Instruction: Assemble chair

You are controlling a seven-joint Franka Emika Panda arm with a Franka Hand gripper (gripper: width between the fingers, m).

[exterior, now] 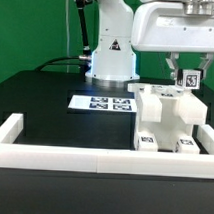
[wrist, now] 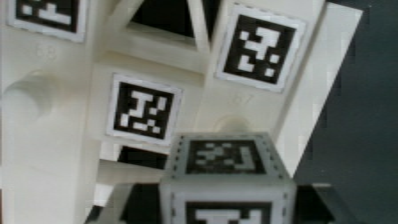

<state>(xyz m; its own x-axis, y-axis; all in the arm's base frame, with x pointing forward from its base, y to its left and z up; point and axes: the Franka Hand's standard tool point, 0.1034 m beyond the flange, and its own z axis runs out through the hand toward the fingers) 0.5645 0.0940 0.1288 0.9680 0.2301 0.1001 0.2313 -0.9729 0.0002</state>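
Gripper (exterior: 190, 74) clamped on tagged chair piece (exterior: 193, 82) — over chair assembly (exterior: 163, 115).

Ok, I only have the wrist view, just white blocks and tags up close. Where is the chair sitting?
Observer: The chair stands at the exterior view's right, just behind the white border rail.
Operator: Anything else around it?
Observer: The marker board lies flat beyond the chair, toward the arm's base.
Operator: And where is the pincer?
Observer: The pincer hangs just above the chair's top, shut on a small tagged block.
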